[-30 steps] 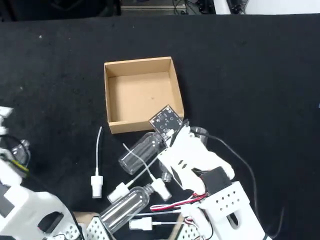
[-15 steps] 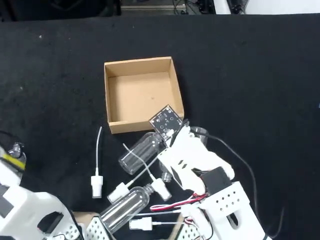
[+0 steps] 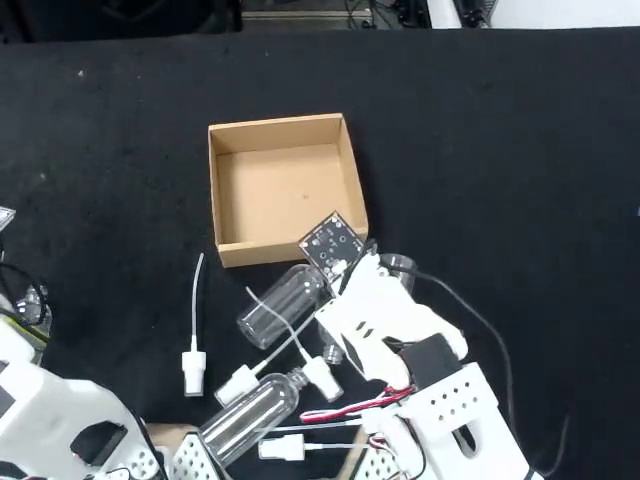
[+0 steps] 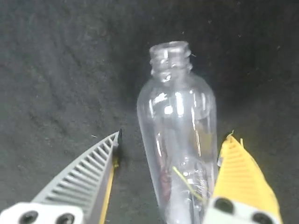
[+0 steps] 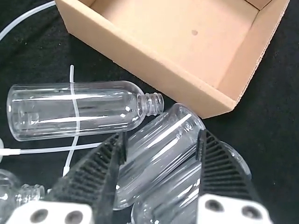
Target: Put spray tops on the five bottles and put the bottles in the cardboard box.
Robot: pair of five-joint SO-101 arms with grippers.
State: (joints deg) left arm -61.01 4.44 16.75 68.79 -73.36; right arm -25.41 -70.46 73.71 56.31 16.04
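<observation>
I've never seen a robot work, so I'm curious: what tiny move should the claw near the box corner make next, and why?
Probably lower the right claw toward the bottle. Its jaws stand open above that bottle, which lies beside the cardboard box, so reaching it seems the natural step before anything else.

It looked like a robotics lab. A desk (image 3: 520, 150) draped in black cloth carried two white plastic machines: the right arm (image 3: 400, 330), with a bare circuit board (image 3: 333, 240) and loose red wires (image 3: 350, 408), and the left arm (image 3: 50, 420). Cables (image 3: 385, 12) lay behind the desk's far edge.
</observation>
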